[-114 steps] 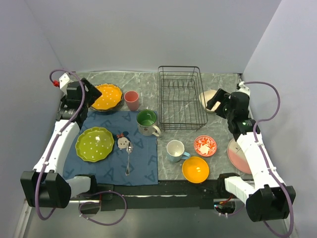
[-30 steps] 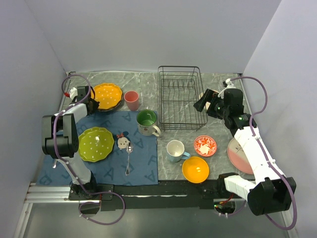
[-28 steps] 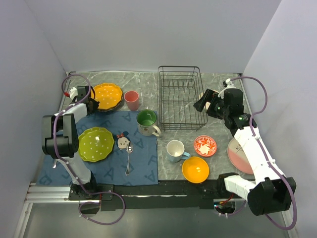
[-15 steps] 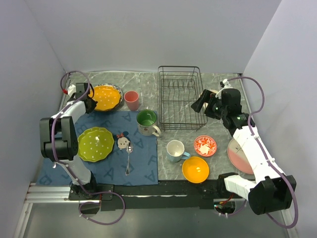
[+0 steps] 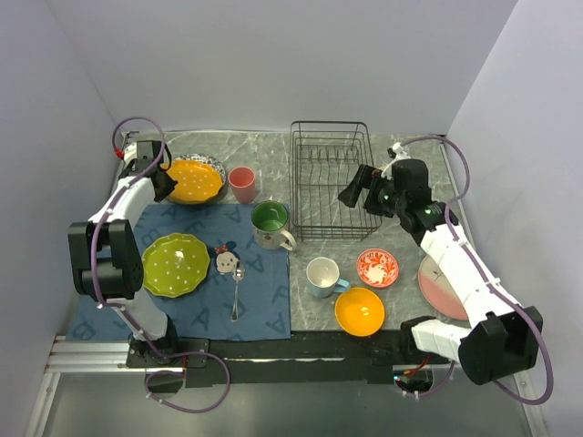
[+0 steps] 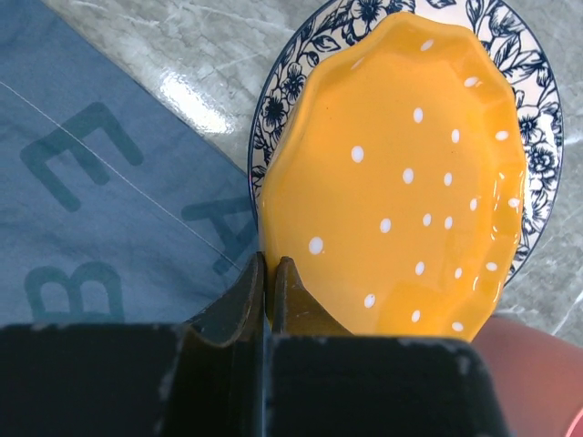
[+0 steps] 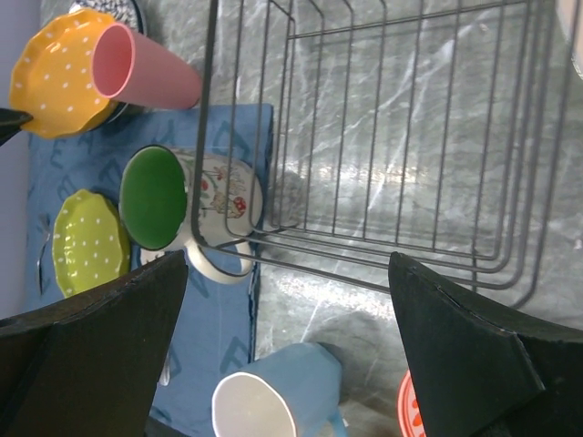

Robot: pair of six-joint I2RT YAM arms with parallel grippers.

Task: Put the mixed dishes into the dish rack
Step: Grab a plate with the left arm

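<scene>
My left gripper (image 5: 165, 184) (image 6: 270, 273) is shut on the near rim of the orange scalloped plate (image 5: 194, 179) (image 6: 401, 173), which lies tilted over a blue-flowered plate (image 6: 539, 118) at the back left. The black wire dish rack (image 5: 332, 177) (image 7: 401, 127) stands at the back centre with nothing in it. My right gripper (image 5: 352, 190) (image 7: 287, 264) hangs open over the rack's front right corner and holds nothing. Other dishes: pink cup (image 5: 242, 183) (image 7: 146, 77), green mug (image 5: 271, 223) (image 7: 173, 205), lime-green plate (image 5: 174, 264), blue mug (image 5: 322, 277) (image 7: 282, 396).
A red-patterned dish (image 5: 376, 268), an orange bowl (image 5: 359, 310) and a pink plate (image 5: 437, 287) lie at the front right. A metal spoon (image 5: 236, 291) rests on the blue cloth mat (image 5: 264, 305). Walls close in the left, back and right.
My left arm has reached down and lifted the orange plate's rim, tilting it. My right gripper has moved left, from beside the rack to over its front right corner.
</scene>
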